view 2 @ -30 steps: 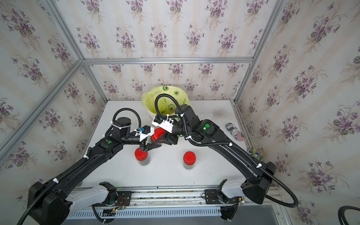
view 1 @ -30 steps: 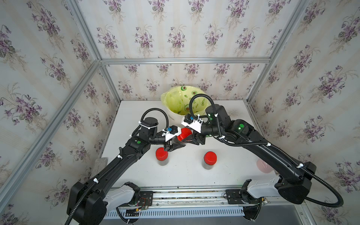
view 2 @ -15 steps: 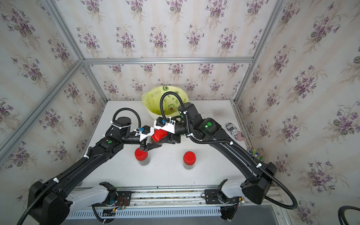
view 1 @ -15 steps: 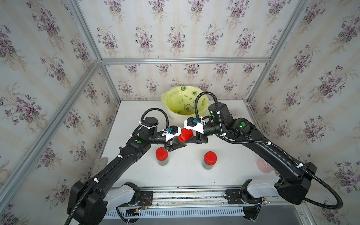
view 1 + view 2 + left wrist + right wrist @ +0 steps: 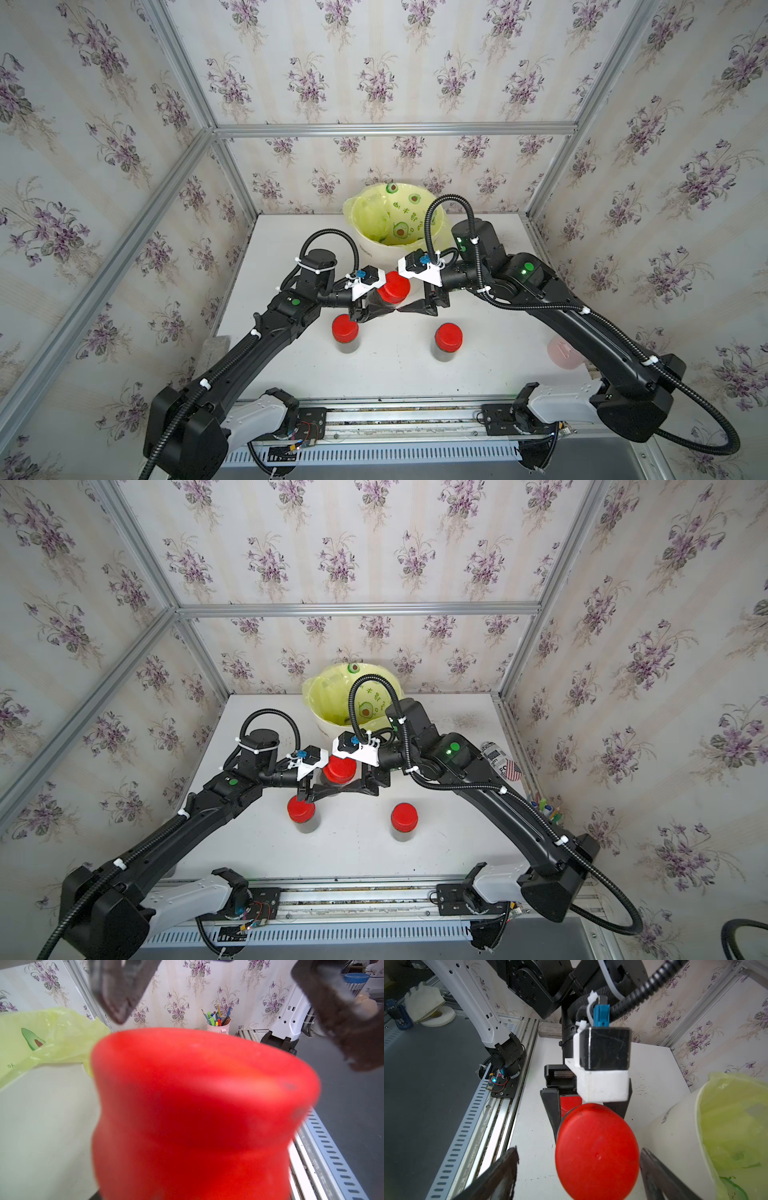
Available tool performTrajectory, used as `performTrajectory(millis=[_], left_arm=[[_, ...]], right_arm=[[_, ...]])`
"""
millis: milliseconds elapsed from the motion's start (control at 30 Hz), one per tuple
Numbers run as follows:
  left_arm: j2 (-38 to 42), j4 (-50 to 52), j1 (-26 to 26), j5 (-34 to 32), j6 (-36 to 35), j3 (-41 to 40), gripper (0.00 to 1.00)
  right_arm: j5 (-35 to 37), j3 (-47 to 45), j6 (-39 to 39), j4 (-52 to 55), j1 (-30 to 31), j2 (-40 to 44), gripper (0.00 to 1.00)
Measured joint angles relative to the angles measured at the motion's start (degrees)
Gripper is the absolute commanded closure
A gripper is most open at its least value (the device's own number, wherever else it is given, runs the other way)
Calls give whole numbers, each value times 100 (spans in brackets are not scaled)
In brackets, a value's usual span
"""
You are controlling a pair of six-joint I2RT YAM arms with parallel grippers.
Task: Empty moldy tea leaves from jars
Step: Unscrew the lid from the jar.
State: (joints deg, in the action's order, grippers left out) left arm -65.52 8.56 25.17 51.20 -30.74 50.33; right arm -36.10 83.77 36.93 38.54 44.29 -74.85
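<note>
White bin (image 5: pixel 373 249) unmoved at counter (image 5: pixel 498 328) rear. Right pincer (image 5: pixel 577 1169) now spread wide, jaws flanking red lid (image 5: pixel 596 1153), no contact; earlier tighter on it. Left pincer (image 5: pixel 369 311) still clamps tilted jar (image 5: pixel 384 302), lid on. Other jars (image 5: pixel 345 332) (image 5: pixel 447 338) upright, front.

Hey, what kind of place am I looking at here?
Probably a robot test cell dressed up like a home: floral wallpaper panels in an aluminium frame, and two robot arms on a rail.
</note>
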Motion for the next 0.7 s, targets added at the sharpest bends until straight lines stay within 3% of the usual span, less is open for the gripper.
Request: performTrajectory(millis=[300, 700], left_arm=[[17, 2, 0, -76, 0, 0, 48], [-4, 4, 0, -131, 0, 0, 48]], right_arm=[[479, -704, -1729, -748, 2, 699, 1], [1648, -785, -3773, -994, 289, 684, 3]])
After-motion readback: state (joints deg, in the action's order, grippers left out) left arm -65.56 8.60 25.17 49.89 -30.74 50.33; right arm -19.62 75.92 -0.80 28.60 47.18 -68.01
